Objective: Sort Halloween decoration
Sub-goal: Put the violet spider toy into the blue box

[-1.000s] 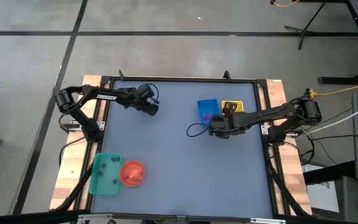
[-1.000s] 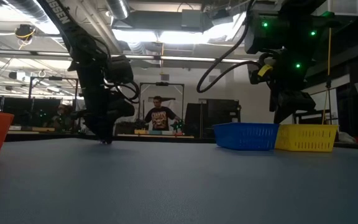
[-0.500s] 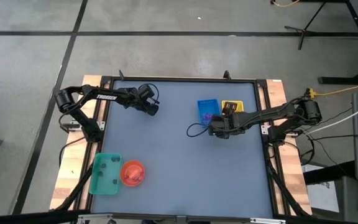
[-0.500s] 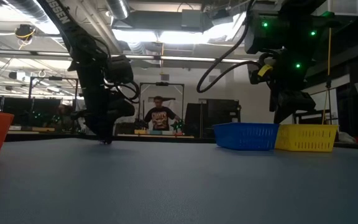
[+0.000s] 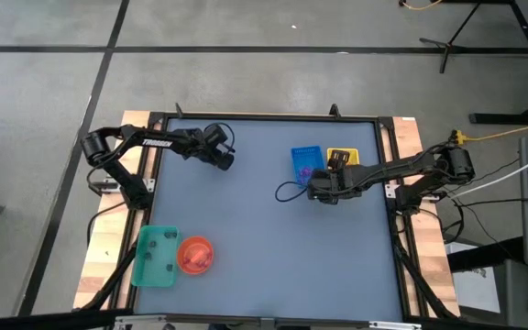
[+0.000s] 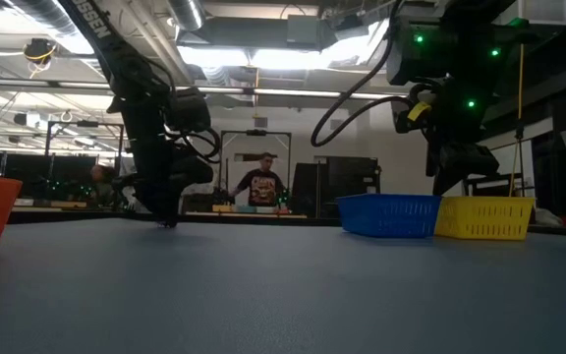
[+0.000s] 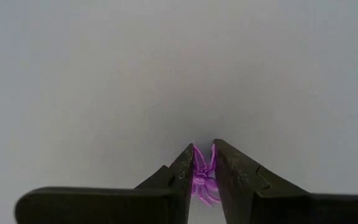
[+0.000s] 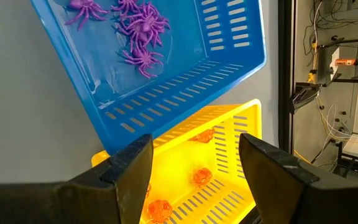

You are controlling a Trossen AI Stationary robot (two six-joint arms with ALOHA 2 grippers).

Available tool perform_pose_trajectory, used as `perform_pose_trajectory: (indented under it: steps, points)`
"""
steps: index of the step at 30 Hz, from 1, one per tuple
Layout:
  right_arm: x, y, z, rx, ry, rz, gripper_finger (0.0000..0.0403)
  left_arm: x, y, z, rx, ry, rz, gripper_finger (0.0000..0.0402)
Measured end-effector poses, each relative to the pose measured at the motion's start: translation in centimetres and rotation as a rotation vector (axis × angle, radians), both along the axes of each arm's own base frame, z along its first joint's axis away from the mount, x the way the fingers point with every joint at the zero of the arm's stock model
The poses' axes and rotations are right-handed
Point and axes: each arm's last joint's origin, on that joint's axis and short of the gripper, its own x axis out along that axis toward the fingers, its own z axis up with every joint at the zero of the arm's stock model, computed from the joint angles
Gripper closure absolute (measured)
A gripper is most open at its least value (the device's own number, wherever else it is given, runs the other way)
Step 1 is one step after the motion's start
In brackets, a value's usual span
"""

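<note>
One piece of Halloween decoration, a small purple spider (image 7: 202, 180), sits between the fingers of my left gripper (image 7: 204, 167). That gripper is shut on it at the far left of the table (image 5: 220, 158), its tips down at the tabletop (image 6: 170, 220). My right gripper (image 8: 194, 177) hangs open over the near ends of the blue tray (image 8: 166, 93) and the yellow tray (image 8: 185, 162), touching nothing. Several purple spiders (image 8: 138, 28) lie in the blue tray. Orange pieces (image 8: 199, 177) lie in the yellow tray. My left gripper pinches the purple spider's body (image 7: 202, 184) between its two fingers (image 7: 180, 173). The spider's legs stick out past the fingertips. The fingers come steeply from above, tips at the table surface. Whether the spider still rests on the table I cannot tell.
A green tray (image 5: 156, 257) and a round orange bowl (image 5: 195, 256) stand at the near left. The blue tray (image 5: 305, 160) and yellow tray (image 5: 342, 158) stand side by side at the far right. A person (image 6: 261, 185) stands in the room beyond the table. The blue-grey tabletop (image 5: 264, 247) spreads between the arms.
</note>
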Motion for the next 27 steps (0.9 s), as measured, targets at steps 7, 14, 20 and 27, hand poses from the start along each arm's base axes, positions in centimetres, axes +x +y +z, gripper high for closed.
perform_pose_trajectory:
  steps: [7, 14, 20, 27]
  points:
    - [0.0, 0.0, 0.0, 0.0, 0.0, 0.0, 0.0164, 0.6, 0.2, 0.5, -0.016, -0.033, -0.014, 0.0349]
    - [0.0, 0.0, 0.0, 0.0, 0.0, 0.0, 0.0164, 1.4, 0.5, 1.2, -0.042, -0.1, -0.039, 0.0349]
    - [0.0, 0.0, 0.0, 0.0, 0.0, 0.0, 0.0164, 1.6, 0.4, 1.4, -0.079, -0.135, -0.059, 0.0349]
    - [0.0, 0.0, 0.0, 0.0, 0.0, 0.0, 0.0164, 2.6, 0.1, 1.8, -0.142, -0.273, -0.078, 0.0349]
